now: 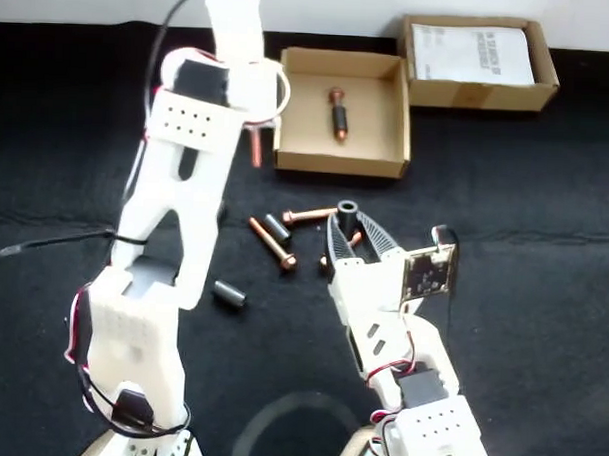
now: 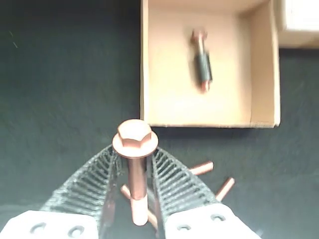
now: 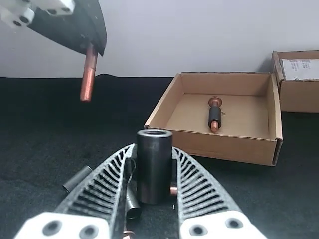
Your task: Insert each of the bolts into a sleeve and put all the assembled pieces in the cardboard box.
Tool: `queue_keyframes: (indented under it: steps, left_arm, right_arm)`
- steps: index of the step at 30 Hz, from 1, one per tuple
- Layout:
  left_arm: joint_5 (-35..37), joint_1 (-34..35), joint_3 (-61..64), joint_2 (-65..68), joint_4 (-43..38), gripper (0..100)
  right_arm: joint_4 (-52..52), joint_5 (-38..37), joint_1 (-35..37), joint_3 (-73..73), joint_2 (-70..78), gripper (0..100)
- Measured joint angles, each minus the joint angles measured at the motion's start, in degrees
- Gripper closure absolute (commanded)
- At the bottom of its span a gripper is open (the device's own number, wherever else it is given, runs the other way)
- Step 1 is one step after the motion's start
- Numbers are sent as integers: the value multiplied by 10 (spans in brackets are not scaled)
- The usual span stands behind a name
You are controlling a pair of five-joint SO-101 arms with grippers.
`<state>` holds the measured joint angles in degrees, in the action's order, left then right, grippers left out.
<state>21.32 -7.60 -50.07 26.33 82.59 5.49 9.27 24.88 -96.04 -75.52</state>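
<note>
**Bolt and sleeve held apart, one finished piece boxed**

An open, shallow cardboard box (image 1: 399, 111) sits at the far side of the black cloth-covered desk (image 1: 526, 196). One assembled piece (image 1: 338, 114), a copper bolt through a dark sleeve, lies on its floor. A second cardboard box (image 1: 479, 89) with a white printed sheet on it stands touching the first box's right corner. Between the arms and the box lie the loose parts: three copper-coloured flanged bolts (image 1: 272, 243) and three short dark metal sleeves (image 1: 228, 293). One sleeve lies just beside a bolt and the others are nearer the left arm.

The left hand (image 2: 134, 154) is closed tight on a copper-coloured hex-head bolt (image 2: 134, 174). The head is at the fingertips and the shank runs back between the ribbed fingers. This bolt hangs above the desk, just outside the box's left wall.

The right hand (image 3: 153, 149) is clamped round a dark cylindrical sleeve (image 3: 154, 164). The sleeve stands upright with its open bore facing up. It is held above the loose parts in front of the box, well apart from the held bolt.
</note>
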Motion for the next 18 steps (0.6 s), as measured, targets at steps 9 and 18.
queue_keyframes:
  steps: [9,18]
  left_arm:
    - [-53,55,0,-94,-75,993]
    - [-113,55,0,-222,63,993]
  right_arm:
    - [0,0,6,0,1,992]
    - [0,0,6,0,25,992]
